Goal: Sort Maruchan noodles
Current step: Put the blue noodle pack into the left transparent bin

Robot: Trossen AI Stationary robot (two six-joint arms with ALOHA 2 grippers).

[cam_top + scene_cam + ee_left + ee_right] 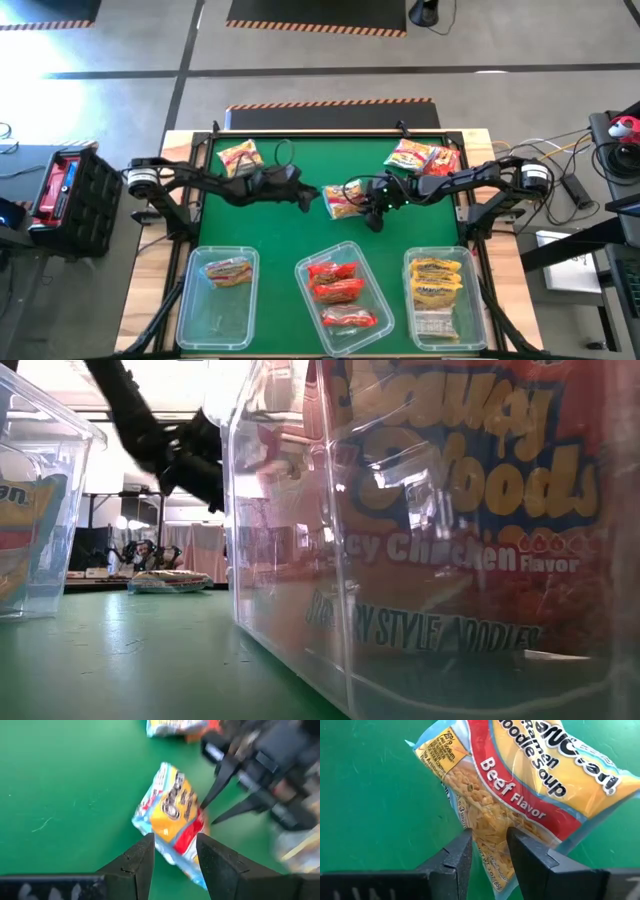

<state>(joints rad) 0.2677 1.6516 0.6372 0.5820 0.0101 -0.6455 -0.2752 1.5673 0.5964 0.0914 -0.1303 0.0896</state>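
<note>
Right wrist view — yellow beef noodle packet (pixel 530 785), red band, crinkly.

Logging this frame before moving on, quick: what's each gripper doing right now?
Left gripper: open, holding nothing, over the mat beside the beef packet.
Right gripper: fingers around the beef packet's edge; a firm grip cannot be told.
</note>
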